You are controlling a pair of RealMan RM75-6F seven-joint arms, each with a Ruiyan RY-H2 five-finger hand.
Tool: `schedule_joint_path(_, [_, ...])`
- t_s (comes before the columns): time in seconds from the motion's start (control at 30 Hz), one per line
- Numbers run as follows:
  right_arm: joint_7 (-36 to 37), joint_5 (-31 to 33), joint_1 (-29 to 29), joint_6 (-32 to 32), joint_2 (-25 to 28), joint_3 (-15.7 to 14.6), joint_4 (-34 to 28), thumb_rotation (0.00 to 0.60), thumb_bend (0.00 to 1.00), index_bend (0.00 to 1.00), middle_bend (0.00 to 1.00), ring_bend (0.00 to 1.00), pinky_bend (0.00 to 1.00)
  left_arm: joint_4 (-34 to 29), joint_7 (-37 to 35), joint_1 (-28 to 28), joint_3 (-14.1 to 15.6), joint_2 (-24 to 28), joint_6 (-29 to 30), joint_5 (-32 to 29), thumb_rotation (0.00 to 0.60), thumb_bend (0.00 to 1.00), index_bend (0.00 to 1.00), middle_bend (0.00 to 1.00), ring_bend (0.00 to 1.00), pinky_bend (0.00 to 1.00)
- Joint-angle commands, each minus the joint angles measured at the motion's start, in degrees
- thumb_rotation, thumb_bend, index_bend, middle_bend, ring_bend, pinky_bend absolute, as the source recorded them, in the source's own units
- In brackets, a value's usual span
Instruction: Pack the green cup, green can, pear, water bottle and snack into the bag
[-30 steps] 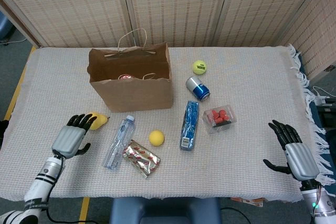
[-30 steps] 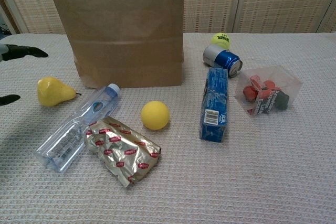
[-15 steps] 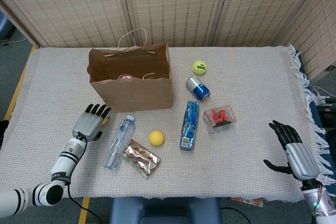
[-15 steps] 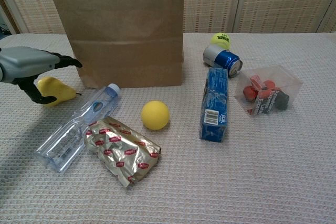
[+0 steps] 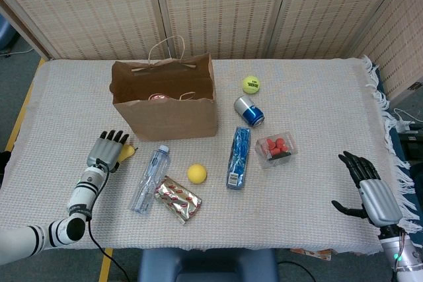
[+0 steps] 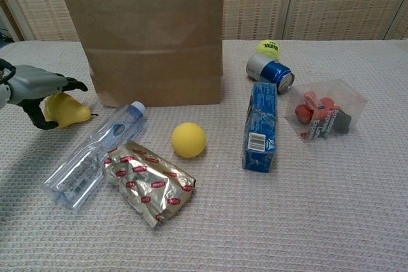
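The brown paper bag (image 5: 165,100) stands upright and open-topped at the back of the table (image 5: 317,123), with something red and white showing inside it. In front of it the water bottle (image 5: 149,179) lies on its side, cap toward the bag, and the foil snack (image 5: 178,199) lies flat, touching the bottle's side. The pear (image 6: 65,110) lies left of the bottle, stem toward it, and the left hand (image 6: 37,90) arches over it, fingers reaching past its far side and thumb on its near side, without a closed grasp, while the right hand (image 5: 370,193) hovers empty, fingers apart, at the table's right edge.
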Motion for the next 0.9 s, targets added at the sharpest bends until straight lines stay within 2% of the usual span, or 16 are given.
schedule_joint_path(0.03, [-0.1, 0.0, 0.0, 0.0, 0.0, 0.0, 0.0, 0.600, 0.07, 0.00, 0.00, 0.00, 0.00, 0.3, -0.5, 0.0, 0.5, -0.5, 0.1, -0.2, 0.600, 0.39, 0.17, 0.05, 0.09, 0.28])
schedule_joint_path(0.07, [-0.1, 0.0, 0.0, 0.0, -0.1, 0.0, 0.0, 0.600, 0.07, 0.00, 0.00, 0.00, 0.00, 0.1, -1.0, 0.2, 0.4, -0.6, 0.6, 0.2, 0.600, 0.41, 0.23, 0.10, 0.15, 0.34])
schedule_joint_path(0.17, [-0.2, 0.1, 0.0, 0.0, -0.1, 0.0, 0.0, 0.600, 0.07, 0.00, 0.00, 0.00, 0.00, -0.4, -3.4, 1.4, 0.4, -1.0, 3.1, 3.5, 0.600, 0.55, 0.53, 0.43, 0.45, 0.59])
schedule_joint_path(0.27, [-0.1, 0.1, 0.0, 0.1, -0.1, 0.1, 0.0, 0.600, 0.07, 0.00, 0.00, 0.00, 0.00, -0.7, -6.1, 3.0, 0.1, -1.1, 6.5, 7.0, 0.600, 0.60, 0.68, 0.61, 0.61, 0.71])
schedule_joint_path(0.4, [-0.1, 0.0, -0.1, 0.3, -0.1, 0.1, 0.1, 0.600, 0.07, 0.00, 0.00, 0.00, 0.00, -1.0, -9.2, 5.0, -1.5, -0.5, 11.6, 9.7, 0.600, 0.62, 0.72, 0.67, 0.66, 0.75])
schedule_joint_path(0.5, [-0.1, -0.2, -0.2, 0.7, -0.2, 0.1, 0.1, 0.600, 0.07, 0.00, 0.00, 0.00, 0.00, -1.5, -12.8, 6.9, -4.6, 0.5, 17.3, 10.9, 0.600, 0.62, 0.72, 0.67, 0.66, 0.75])
schedule_joint_path(0.63, [-0.2, -0.5, -0.2, 0.8, -0.3, 0.1, 0.2, 0.600, 0.07, 0.00, 0.00, 0.00, 0.00, -1.8, -21.9, 10.1, -11.8, 1.5, 26.8, 12.3, 0.600, 0.63, 0.72, 0.67, 0.66, 0.75])
schedule_joint_path(0.73, [-0.3, -0.7, -0.2, 0.8, -0.4, 0.0, 0.3, 0.600, 0.07, 0.00, 0.00, 0.00, 0.00, -3.8, -28.3, 11.6, -17.0, 2.5, 29.6, 11.3, 0.600, 0.63, 0.72, 0.67, 0.66, 0.74])
schedule_joint_path(0.83, [-0.4, -0.9, -0.2, 0.8, -0.5, -0.1, 0.2, 0.600, 0.07, 0.00, 0.00, 0.00, 0.00, -6.3, -32.6, 12.4, -20.3, 3.3, 30.1, 10.0, 0.600, 0.63, 0.72, 0.67, 0.66, 0.73])
schedule_joint_path(0.87, [-0.5, -1.1, -0.2, 1.0, -0.5, -0.1, 0.2, 0.600, 0.07, 0.00, 0.00, 0.00, 0.00, -9.9, -38.3, 13.1, -25.2, 3.9, 30.8, 7.6, 0.600, 0.63, 0.72, 0.67, 0.66, 0.73])
schedule_joint_path(0.9, [-0.6, -1.2, -0.2, 1.1, -0.6, -0.1, 0.2, 0.600, 0.07, 0.00, 0.00, 0.00, 0.00, -13.2, -41.3, 13.4, -28.9, 4.8, 30.5, 5.0, 0.600, 0.63, 0.72, 0.67, 0.66, 0.73])
